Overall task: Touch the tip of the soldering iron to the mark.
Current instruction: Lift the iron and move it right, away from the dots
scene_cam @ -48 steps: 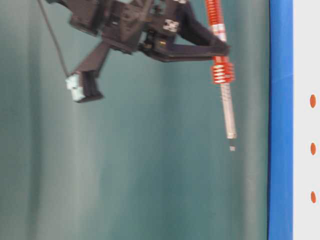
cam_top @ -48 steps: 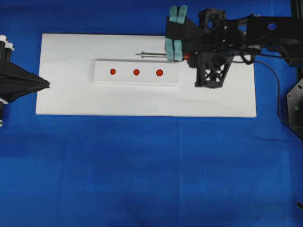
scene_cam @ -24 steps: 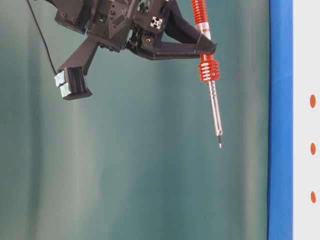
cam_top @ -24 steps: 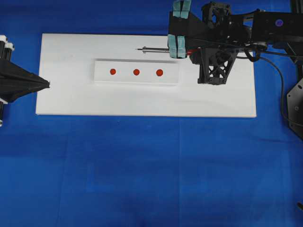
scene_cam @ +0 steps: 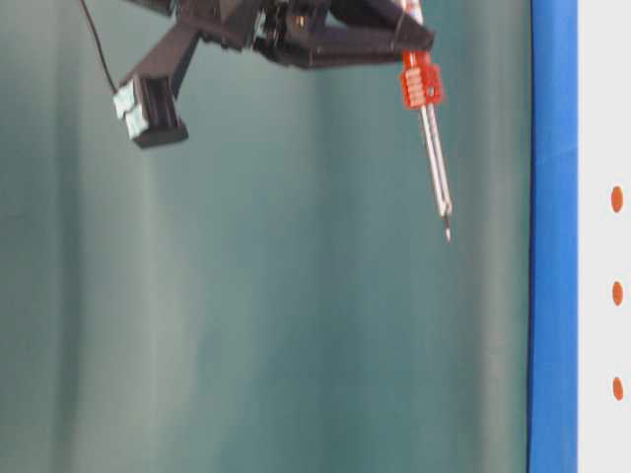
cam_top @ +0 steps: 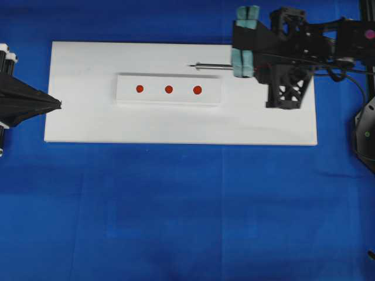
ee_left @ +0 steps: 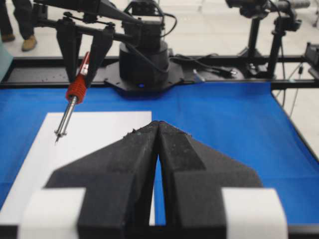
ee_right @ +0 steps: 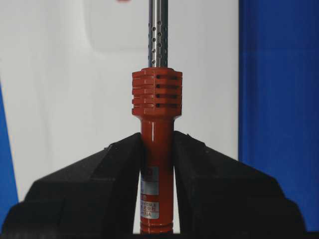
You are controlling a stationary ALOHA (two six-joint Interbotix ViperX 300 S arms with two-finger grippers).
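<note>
Three red marks, one iron aloft

Left gripper [cam_top: 57, 105] rests closed at the board's [cam_top: 88, 126] edge; the marks [cam_top: 169, 89] lie leftward and below the soldering iron [cam_top: 214, 66], whose shaft points left, clamped in the nearer right gripper [ee_right: 157, 149].

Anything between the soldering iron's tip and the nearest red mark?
Nothing. In the overhead view only bare white board separates the soldering iron tip from the nearest red mark; it hangs in air.
</note>
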